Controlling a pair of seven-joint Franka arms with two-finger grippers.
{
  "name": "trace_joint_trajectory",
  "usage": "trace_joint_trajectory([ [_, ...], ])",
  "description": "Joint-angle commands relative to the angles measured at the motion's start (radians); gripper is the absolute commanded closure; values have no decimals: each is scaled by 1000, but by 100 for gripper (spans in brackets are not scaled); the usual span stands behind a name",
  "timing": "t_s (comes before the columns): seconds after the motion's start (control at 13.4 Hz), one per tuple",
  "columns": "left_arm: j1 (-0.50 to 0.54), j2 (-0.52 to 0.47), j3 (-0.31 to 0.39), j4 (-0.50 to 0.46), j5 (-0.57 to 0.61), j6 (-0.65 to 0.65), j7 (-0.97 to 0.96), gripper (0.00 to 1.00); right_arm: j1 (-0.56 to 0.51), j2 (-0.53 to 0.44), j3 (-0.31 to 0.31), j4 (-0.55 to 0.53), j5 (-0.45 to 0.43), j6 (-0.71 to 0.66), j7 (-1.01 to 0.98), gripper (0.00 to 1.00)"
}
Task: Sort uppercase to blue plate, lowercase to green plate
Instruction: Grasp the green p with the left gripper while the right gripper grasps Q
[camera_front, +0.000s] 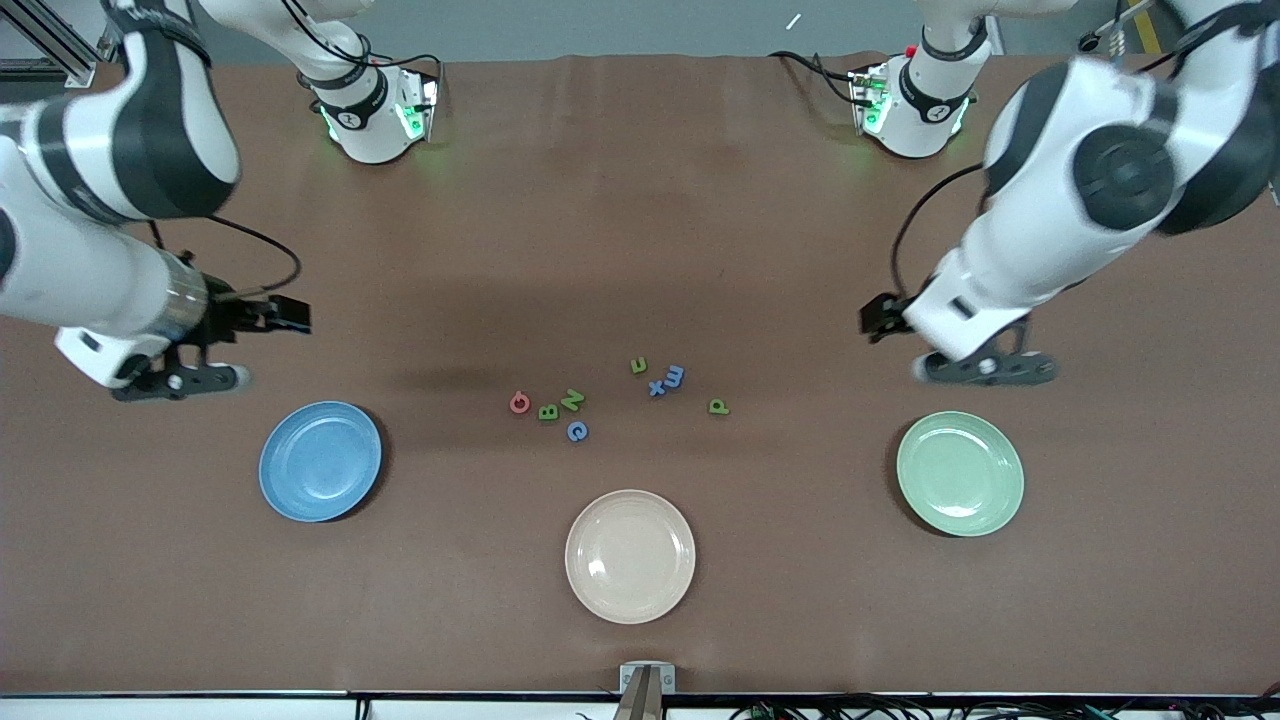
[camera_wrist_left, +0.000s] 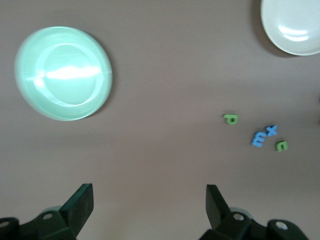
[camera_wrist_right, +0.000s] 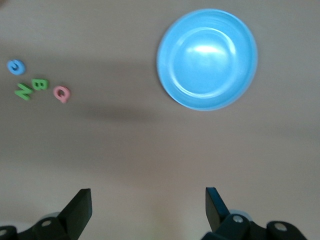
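The capitals lie together mid-table: pink G (camera_front: 519, 402), green B (camera_front: 548, 411), green N (camera_front: 571, 400), blue G (camera_front: 577, 431). Beside them, toward the left arm's end, lie the green u (camera_front: 638, 365), blue m (camera_front: 674, 376), blue x (camera_front: 656, 388) and green p (camera_front: 718, 406). The blue plate (camera_front: 320, 461) and the green plate (camera_front: 960, 473) are empty. My right gripper (camera_front: 180, 380) is open over bare table by the blue plate (camera_wrist_right: 207, 59). My left gripper (camera_front: 985, 368) is open over bare table by the green plate (camera_wrist_left: 63, 73).
An empty cream plate (camera_front: 630, 556) sits nearer the front camera than the letters, between the two coloured plates. The arms' bases stand along the table's edge farthest from the camera.
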Motion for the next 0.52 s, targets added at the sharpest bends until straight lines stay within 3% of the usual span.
trace_joint_trajectory([
  [0.0, -72, 137, 1, 27, 7, 105, 5, 1, 26, 104, -8, 22, 62, 84, 75, 0],
  [0.15, -164, 229, 4, 28, 8, 206, -7, 1, 44, 175, -8, 8, 64, 185, 83, 0],
  [0.3, -192, 298, 12, 28, 8, 288, -62, 1, 101, 232, -8, 5, 66, 274, 135, 0],
  [0.45, -196, 369, 12, 24, 10, 363, -100, 11, 159, 296, -8, -5, 64, 394, 173, 0],
])
